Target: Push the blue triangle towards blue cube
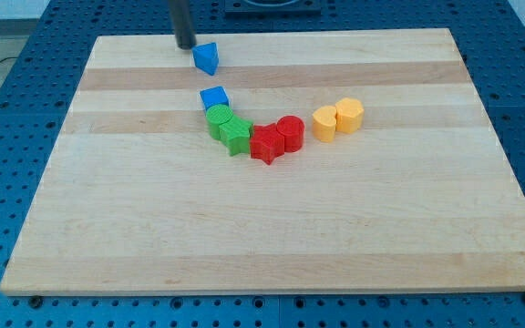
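My tip sits near the view's top edge of the bench, just beside the blue triangle on its left and slightly above it; the blue cube lies a little below the triangle, towards the view's bottom, apart from it. The end effector is a plain dark rod with nothing to spread or pinch, so it can only shove. The risk, as I judge it, is a glancing contact: pushing from the left would send the wedge rightwards or spin it on its slanted faces, past the cube. Overshooting could knock the cube into the green blocks touching it. All blocks look like smooth matte plastic on pale, fine-grained wood.
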Robot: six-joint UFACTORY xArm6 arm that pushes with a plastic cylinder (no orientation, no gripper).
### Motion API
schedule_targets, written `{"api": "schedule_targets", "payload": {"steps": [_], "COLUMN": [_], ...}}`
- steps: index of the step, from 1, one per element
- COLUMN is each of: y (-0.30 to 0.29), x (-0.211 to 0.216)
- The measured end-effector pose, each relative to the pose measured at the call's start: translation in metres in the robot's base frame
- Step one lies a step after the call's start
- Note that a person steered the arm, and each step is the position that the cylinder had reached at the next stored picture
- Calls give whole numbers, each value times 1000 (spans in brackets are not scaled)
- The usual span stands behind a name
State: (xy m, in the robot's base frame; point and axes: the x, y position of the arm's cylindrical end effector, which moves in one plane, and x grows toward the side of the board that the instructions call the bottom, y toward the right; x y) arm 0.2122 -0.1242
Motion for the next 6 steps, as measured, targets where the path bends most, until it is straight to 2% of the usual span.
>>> {"api": "schedule_targets", "payload": {"steps": [1, 3, 5, 6], "y": [32, 48, 43, -6], "x": [22, 73, 24, 20]}}
